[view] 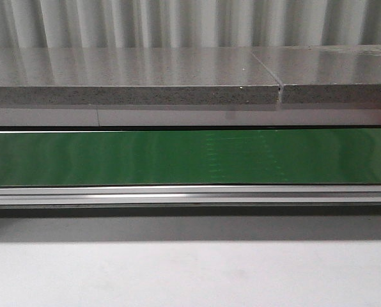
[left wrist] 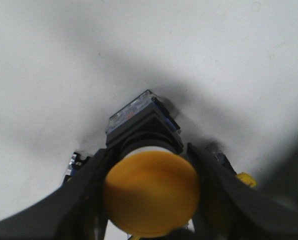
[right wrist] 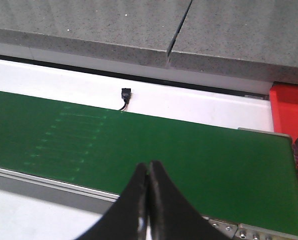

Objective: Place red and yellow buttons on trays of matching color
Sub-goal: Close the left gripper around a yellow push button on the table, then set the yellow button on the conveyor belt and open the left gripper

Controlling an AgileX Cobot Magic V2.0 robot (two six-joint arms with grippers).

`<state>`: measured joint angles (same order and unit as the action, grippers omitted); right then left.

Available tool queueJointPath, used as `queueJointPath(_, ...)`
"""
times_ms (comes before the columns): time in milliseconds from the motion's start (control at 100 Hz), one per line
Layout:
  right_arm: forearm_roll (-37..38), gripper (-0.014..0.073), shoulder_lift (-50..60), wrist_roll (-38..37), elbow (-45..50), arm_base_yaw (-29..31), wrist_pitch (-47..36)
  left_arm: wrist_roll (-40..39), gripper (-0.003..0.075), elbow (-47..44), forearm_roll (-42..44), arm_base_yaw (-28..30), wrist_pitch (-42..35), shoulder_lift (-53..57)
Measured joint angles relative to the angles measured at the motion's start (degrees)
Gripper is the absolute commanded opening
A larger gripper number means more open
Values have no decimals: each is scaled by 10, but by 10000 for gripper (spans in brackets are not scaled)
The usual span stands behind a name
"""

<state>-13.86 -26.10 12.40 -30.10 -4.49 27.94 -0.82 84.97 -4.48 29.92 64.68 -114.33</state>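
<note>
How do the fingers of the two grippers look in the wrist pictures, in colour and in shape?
Both grippers have plain black, matte fingers with no markings or cables showing. The left gripper shows two broad fingers that curve and narrow forward. The right gripper has two smooth fingers that taper to thin tips.

Conveyor belt (view: 190, 157) lies behind table (view: 190, 275); ledge (view: 133, 77) beyond (raised).

The left gripper (left wrist: 150, 200) has two broad, matte dark grey fingers (left wrist: 86, 192) with smooth, rounded outer faces, widening toward the wrist. The right gripper (right wrist: 149, 172) has matte black fingers (right wrist: 161, 200), curved and tapering to thin pointed tips.
</note>
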Motion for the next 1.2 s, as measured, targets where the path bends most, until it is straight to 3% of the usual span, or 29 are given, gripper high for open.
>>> queueJointPath(220, 0, -66, 0, 0, 0, 0, 0, 8, 183, 0, -1, 0, -11, 18)
queueJointPath(560, 0, -66, 0, 0, 0, 0, 0, 28, 183, 0, -13, -8, -6, 145)
queueJointPath(990, 0, -66, 0, 0, 0, 0, 0, 50, 183, 0, -22, -133, 30, 172)
queueJointPath(1200, 0, -66, 0, 0, 0, 0, 0, 59, 183, 0, -23, -161, 39, 154)
